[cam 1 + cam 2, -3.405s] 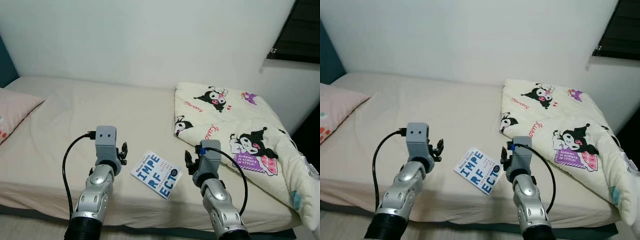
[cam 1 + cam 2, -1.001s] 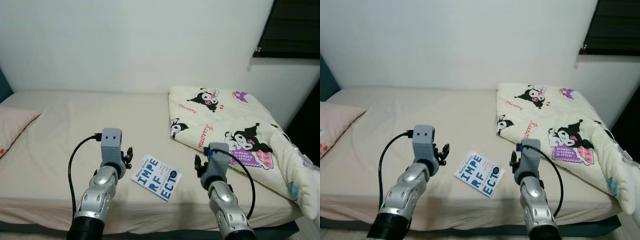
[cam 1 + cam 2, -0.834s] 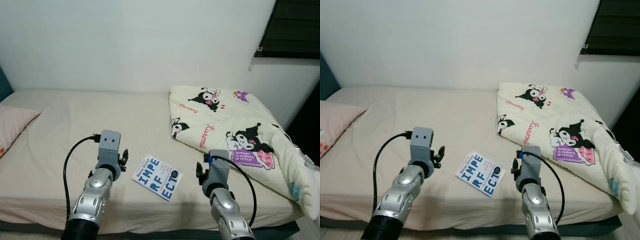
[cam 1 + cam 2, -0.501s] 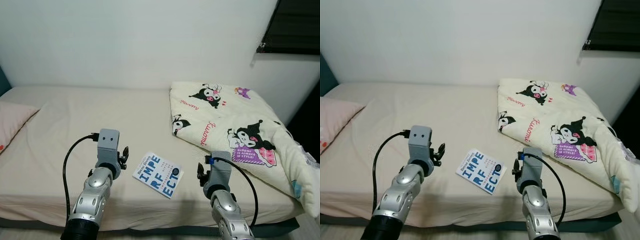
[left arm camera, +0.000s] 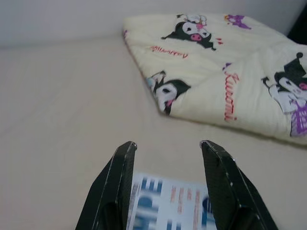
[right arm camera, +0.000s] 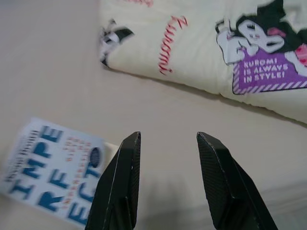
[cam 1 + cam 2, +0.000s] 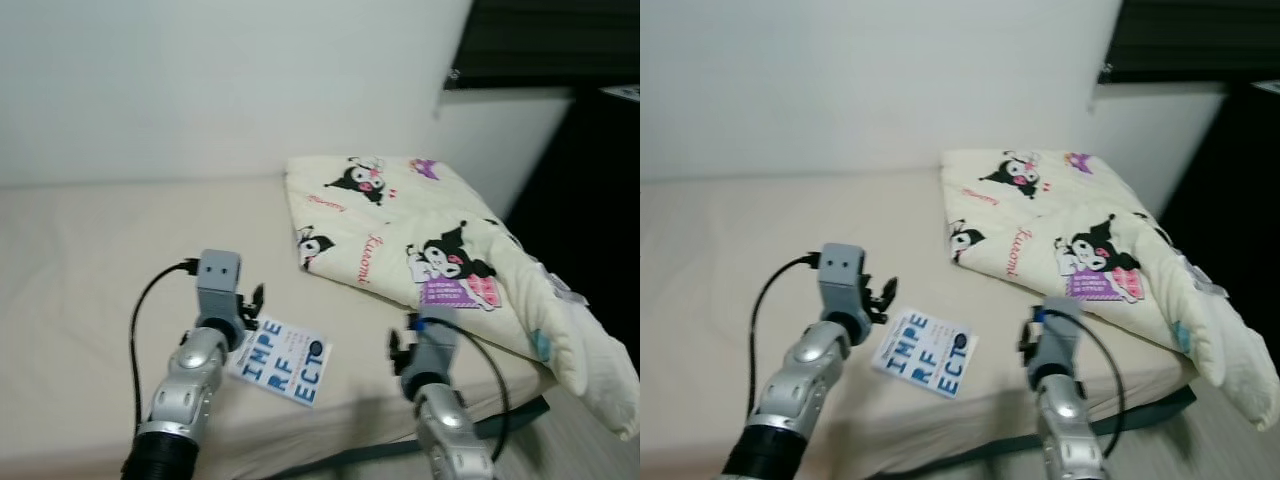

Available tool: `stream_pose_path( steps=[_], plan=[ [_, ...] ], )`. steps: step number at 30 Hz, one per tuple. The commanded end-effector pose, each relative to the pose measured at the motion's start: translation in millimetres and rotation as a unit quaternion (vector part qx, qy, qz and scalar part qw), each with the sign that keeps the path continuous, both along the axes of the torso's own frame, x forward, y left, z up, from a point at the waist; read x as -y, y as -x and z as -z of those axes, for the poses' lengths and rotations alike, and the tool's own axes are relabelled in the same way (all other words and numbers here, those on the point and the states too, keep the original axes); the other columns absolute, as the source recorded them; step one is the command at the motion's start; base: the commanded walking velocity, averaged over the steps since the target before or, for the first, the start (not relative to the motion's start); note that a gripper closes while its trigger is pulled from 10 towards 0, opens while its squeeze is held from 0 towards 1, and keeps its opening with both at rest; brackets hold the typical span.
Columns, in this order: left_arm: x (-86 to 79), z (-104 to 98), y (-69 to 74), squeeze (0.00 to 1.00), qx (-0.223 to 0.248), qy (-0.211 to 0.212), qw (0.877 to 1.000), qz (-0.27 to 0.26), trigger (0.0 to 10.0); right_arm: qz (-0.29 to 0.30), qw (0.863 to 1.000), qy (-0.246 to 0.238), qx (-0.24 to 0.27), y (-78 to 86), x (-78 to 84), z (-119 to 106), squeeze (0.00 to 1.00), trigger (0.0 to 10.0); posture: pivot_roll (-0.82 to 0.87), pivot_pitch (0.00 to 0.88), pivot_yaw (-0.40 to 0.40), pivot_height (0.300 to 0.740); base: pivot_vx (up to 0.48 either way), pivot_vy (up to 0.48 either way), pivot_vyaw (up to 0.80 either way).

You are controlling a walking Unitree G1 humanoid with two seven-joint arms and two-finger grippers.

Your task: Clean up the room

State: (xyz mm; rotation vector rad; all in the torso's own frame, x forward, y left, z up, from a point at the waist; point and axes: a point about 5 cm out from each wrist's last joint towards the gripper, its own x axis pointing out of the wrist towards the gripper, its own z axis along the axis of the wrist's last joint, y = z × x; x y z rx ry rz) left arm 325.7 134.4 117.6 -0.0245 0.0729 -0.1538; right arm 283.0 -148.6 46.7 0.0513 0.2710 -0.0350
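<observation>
A white book with blue letters (image 7: 279,364) lies flat on the beige bed (image 7: 90,260), near its front edge. My left gripper (image 7: 252,301) hovers just left of the book, fingers open and empty. To the book's right, my right gripper (image 7: 398,350) is also raised over the front edge, open with nothing between its fingers (image 6: 121,182). A folded cream quilt printed with black cartoon figures (image 7: 420,240) covers the right part of the bed. In the left wrist view the book (image 5: 168,206) shows between the open fingers, at the bottom, and the quilt (image 5: 216,62) lies farther off.
A white wall (image 7: 200,90) runs behind the bed. A dark window (image 7: 540,40) is at the upper right, with a dark gap (image 7: 590,220) beside the bed. Pale floor (image 7: 590,440) shows at the lower right. The quilt's corner (image 7: 590,370) droops over the bed's edge.
The whole picture has shifted left, so the camera has turned right: the pink pillow has left the view and more of the dark right side shows. Both grippers stay open beside the book.
</observation>
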Motion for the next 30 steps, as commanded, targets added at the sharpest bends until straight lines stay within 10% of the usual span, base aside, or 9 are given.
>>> stream_pose_path(
  steps=[1,30],
  plan=[
    [3.2,2,1.2,0.0,-0.001,0.0,1.0,0.008,10.0,0.011,1.0,0.006,-0.002,0.3,6.9,-1,0.0,10.0,-0.03,0.043,-0.029,0.74,0.0,0.0,0.0],
    [-14.9,27,16.5,0.0,-0.049,-0.015,0.998,-0.025,10.0,0.012,1.0,0.007,0.006,-8.1,10.9,-8,0.0,10.0,-0.01,0.029,-0.025,0.74,0.0,0.0,0.0]
  ],
)
